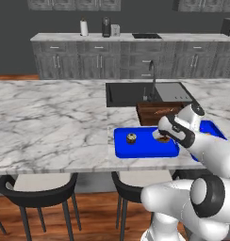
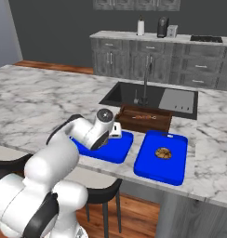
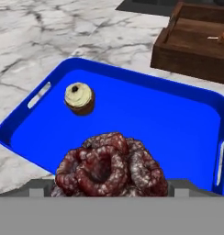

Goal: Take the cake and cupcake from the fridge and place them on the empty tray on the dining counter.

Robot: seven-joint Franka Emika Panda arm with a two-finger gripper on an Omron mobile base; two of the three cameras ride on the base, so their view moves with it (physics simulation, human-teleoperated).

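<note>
Blue and low-rimmed, the tray (image 1: 145, 147) lay on the white marble dining counter (image 1: 51, 122) near its front edge in the left base view, just in front of a dark wooden tray (image 1: 152, 113) that sat below the black sink (image 1: 131, 93); the cupcake (image 1: 131, 138) stood upright on the tray's left part, and the gripper (image 1: 162, 136) hung over the tray's right part, with a dark patch of the cake (image 1: 163, 139) showing at its tip; a second blue tray (image 1: 212, 128) lay just right of the arm; two dark stools (image 1: 36, 188) stood under the counter; in the right base view the arm's wrist covered much of the nearer blue tray (image 2: 116, 148), so cake and cupcake were hidden there, and the gripper (image 2: 114, 131) could not be read for its state; the second blue tray (image 2: 162, 158) lay beside it, apart, carrying a round brown item (image 2: 163, 153); the wooden tray (image 2: 144, 118) sat behind both, next to the sink (image 2: 134, 93); in the hand view the cake (image 3: 109, 166), dark red and lumpy on top, sat close to the camera between the finger tips (image 3: 36, 187), which stood wide on either side of it, whether touching it or clear of it I could not tell; the cupcake (image 3: 79, 97) with its cream top stood well apart from the cake, toward the tray's (image 3: 178, 124) handle slot.
</note>
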